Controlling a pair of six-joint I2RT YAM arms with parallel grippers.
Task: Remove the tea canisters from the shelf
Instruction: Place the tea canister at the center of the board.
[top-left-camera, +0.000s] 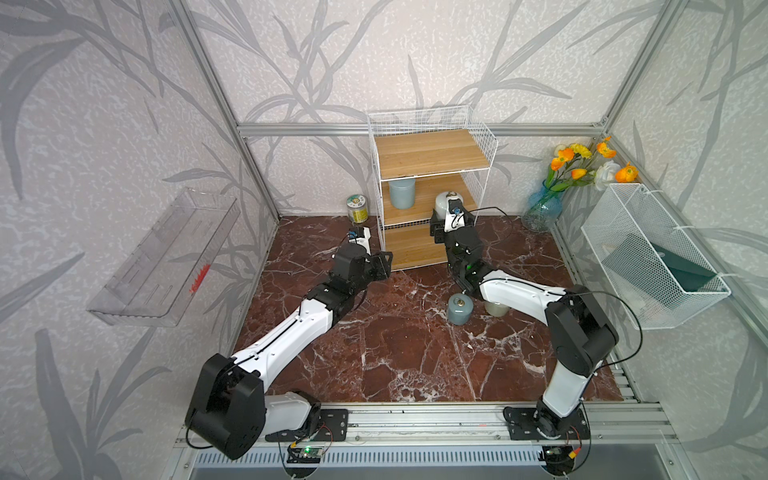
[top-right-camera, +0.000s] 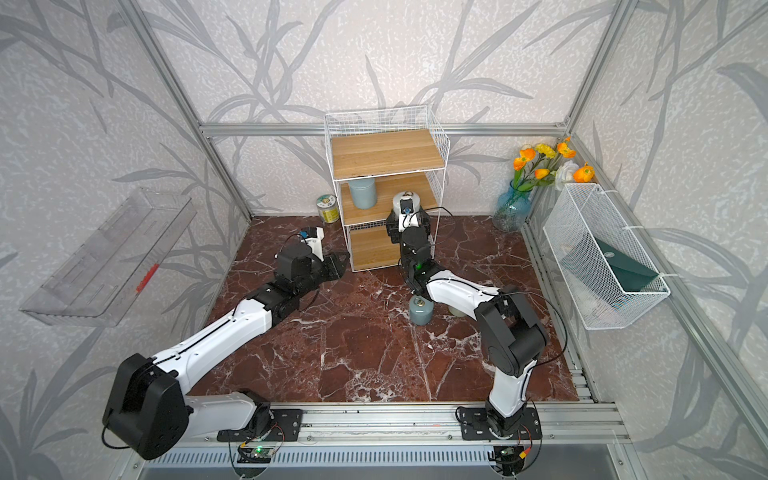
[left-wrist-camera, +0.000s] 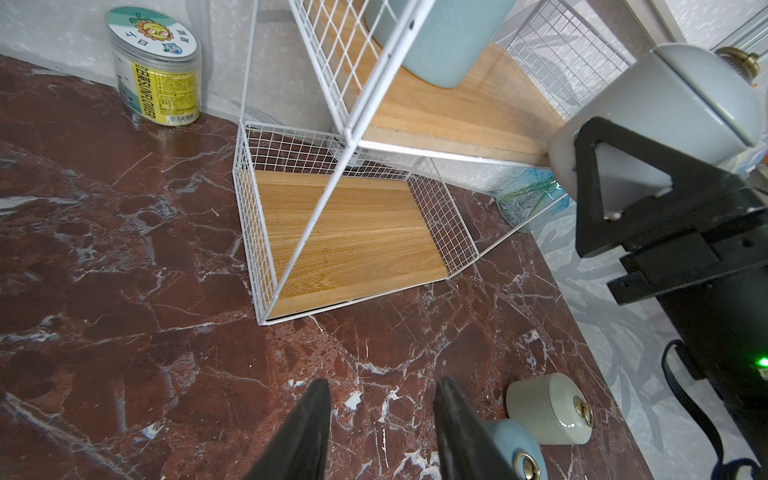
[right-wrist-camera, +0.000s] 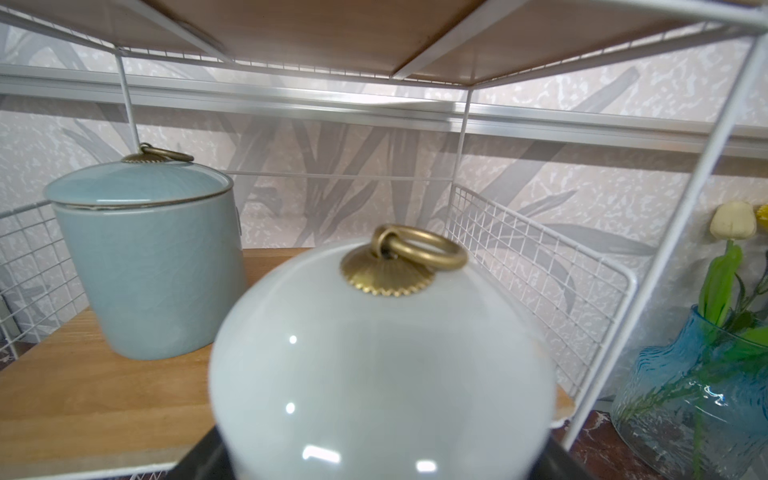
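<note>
The white canister (right-wrist-camera: 382, 365) sits at the front edge of the shelf's (top-left-camera: 428, 153) middle board, on the side nearer the right arm, with the right jaws clamped on its body. In the left wrist view it leans a little, and I cannot tell whether its base rests on the board or has lifted clear. Behind it, toward the far side of that board, a blue-grey canister (top-left-camera: 402, 193) stands upright and untouched.

The shelf's top and bottom boards are bare. Out in front of the shelf, on the bench (top-left-camera: 395, 353), stand a second blue-grey canister (top-left-camera: 460, 309) and, just beside it, the beige canister (left-wrist-camera: 548, 409), partly hidden under the right arm in both top views.

The left jaws are apart and empty, well above the bench near the shelf's front corner on the left arm's side.

By my reckoning, two of the four are done, a third is in hand and must yet be carried out and set down, and one remains.
</note>
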